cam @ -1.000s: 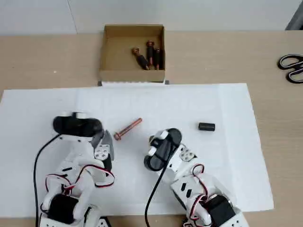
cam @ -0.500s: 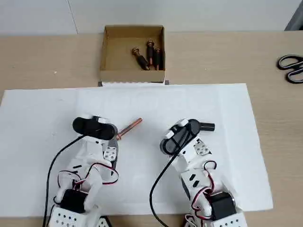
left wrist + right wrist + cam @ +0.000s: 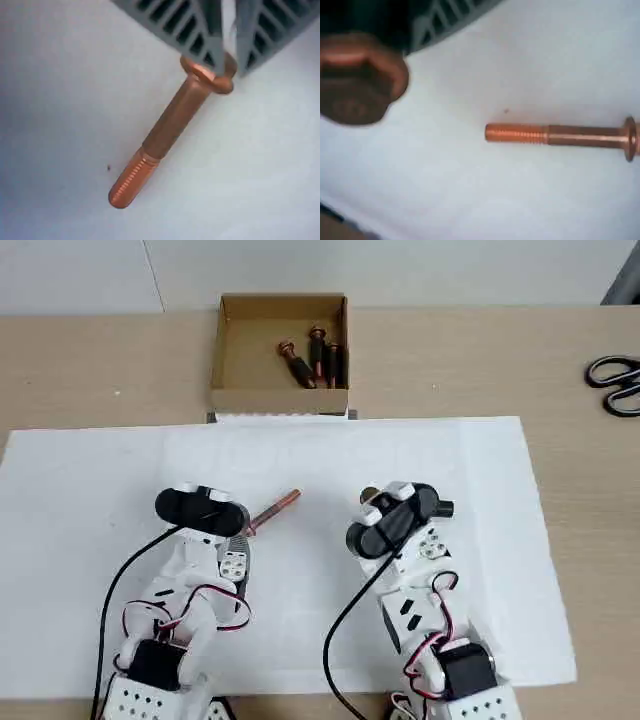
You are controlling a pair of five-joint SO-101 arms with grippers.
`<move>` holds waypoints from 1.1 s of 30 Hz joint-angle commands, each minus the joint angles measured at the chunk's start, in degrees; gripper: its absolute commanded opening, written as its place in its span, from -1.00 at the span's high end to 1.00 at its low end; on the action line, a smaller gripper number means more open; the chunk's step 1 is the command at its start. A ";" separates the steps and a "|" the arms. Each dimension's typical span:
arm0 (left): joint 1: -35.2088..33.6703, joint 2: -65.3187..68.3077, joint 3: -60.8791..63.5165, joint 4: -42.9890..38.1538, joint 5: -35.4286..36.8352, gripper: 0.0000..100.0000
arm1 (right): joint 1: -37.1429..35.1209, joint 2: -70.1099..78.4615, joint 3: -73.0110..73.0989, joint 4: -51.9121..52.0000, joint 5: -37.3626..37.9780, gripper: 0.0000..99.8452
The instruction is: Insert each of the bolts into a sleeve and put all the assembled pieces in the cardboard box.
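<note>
Left gripper (image 3: 229,64) hovers over the head of the long copper-coloured metal bolt (image 3: 170,125), which lies on the white paper sheet (image 3: 60,100). Right gripper (image 3: 405,505), grip impossible to tell, sits just beside the short black cylindrical sleeve (image 3: 442,508).

One cardboard box (image 3: 232,350) sits at upper centre, holding what looks like three assembled pieces (image 3: 298,364); they lie packed together, so that count is unsure. One loose bolt (image 3: 275,510) lies left of centre on the single white sheet (image 3: 100,480). One black sleeve (image 3: 441,508) lies right of centre, partly covered. One blurred copper piece (image 3: 355,85) may be a second bolt; I cannot tell. One pair of scissors (image 3: 615,380) lies on the counter (image 3: 100,360) at the right edge. Two arms stand along the bottom, the left arm (image 3: 190,570) and the right arm (image 3: 410,580).
</note>
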 commanded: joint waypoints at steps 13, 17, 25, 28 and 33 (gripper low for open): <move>-0.18 -0.53 -0.48 -0.97 0.00 0.99 | 0.66 70.20 -56.09 -14.20 -1.05 1.00; -0.18 -0.53 -0.48 -0.97 0.09 0.99 | 0.48 87.96 -72.79 -15.25 -0.97 1.00; -0.18 -0.53 -0.48 -0.97 0.26 0.99 | 0.40 118.11 -106.64 -14.99 -1.23 1.00; -0.26 -0.53 -0.48 -0.88 1.32 0.99 | 0.31 127.43 -117.54 -14.99 -1.23 1.00; -2.64 -0.53 -0.48 -0.88 3.08 0.99 | 0.13 140.18 -131.43 -14.90 -1.05 1.00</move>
